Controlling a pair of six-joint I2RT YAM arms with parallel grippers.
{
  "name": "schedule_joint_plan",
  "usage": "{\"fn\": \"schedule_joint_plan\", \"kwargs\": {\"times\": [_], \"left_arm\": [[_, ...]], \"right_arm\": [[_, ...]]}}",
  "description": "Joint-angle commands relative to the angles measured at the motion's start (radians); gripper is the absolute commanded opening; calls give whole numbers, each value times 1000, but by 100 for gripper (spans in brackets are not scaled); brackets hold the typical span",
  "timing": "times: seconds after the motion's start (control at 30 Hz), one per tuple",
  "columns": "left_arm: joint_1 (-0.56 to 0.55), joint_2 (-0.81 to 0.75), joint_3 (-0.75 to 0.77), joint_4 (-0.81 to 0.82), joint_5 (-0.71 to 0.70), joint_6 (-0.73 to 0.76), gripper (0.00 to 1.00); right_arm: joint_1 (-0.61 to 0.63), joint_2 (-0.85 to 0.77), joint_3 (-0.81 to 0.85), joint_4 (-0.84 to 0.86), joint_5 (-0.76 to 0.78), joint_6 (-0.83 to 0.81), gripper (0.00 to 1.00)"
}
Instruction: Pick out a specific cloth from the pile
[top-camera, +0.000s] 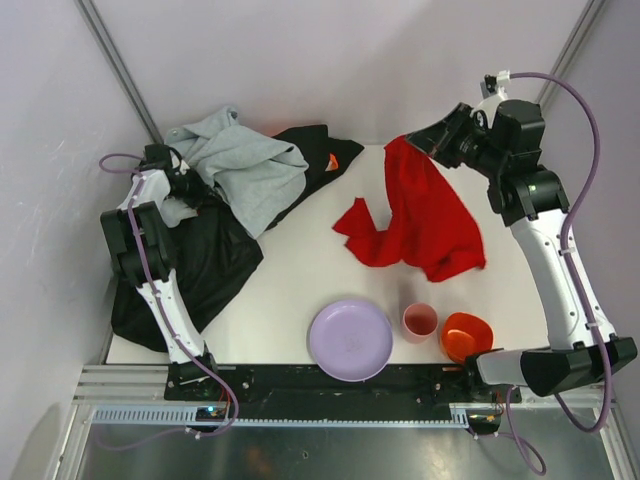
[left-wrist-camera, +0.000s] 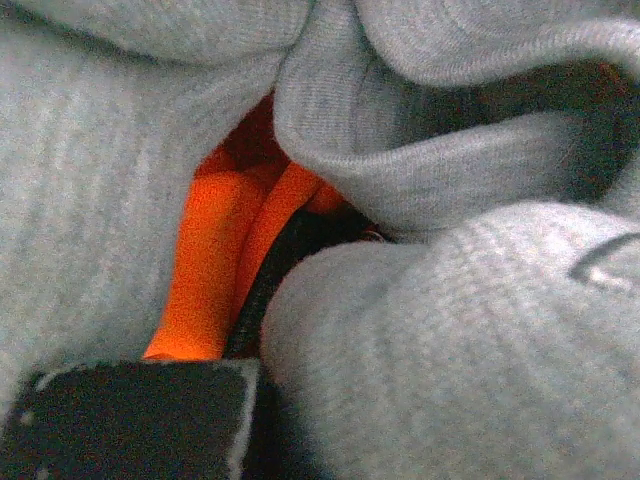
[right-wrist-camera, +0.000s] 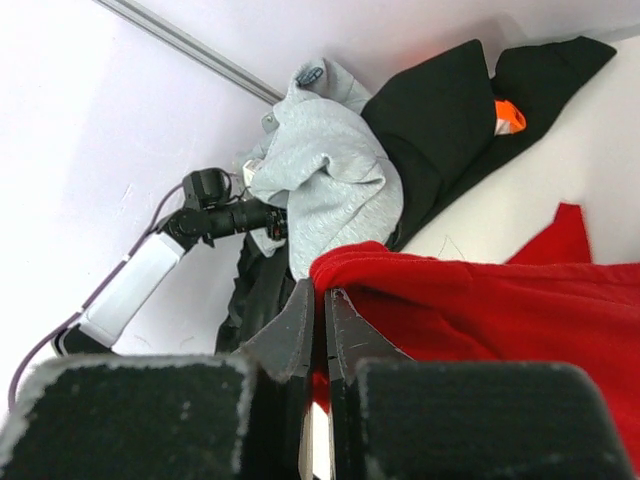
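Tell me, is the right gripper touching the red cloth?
Touching. The right wrist view shows the right gripper shut on a fold of the red cloth, with no gap between them.

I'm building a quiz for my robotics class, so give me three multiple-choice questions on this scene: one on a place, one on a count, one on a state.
1. Where is the round lavender plate?
A) at the near edge of the table
B) under the garments
C) in the far corner

2. How many dishes stand on the table?
A) one
B) three
C) five

3. The small bright red fabric cloth is
A) lying flat, untouched
B) pinched by the right hand
C) buried under garments

Answers:
1 A, it sits at the near edge.
2 B, there are the plate, a small pink cup and a round orange bowl.
3 B, shut fingers clamp its raised upper edge.
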Motion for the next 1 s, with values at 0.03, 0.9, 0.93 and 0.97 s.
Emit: {"fn": "schedule_joint_plan", "kwargs": {"times": [0.03,0.9,0.93,0.97], "left_arm": [[47,-8,-3,5,-106,16,1],[48,-39,-13,7,-86,11,1],[46,-49,-19,11,-86,11,1],[43,-62,-28,16,-87,11,1]], "right_arm": [[0,13,-37,8,-3,-40,0],[-315,3,-667,-72,154,-149,99],[-317,14,-672,-74,152,-157,99],[-317,28,-674,-76,149,-161,99]]}}
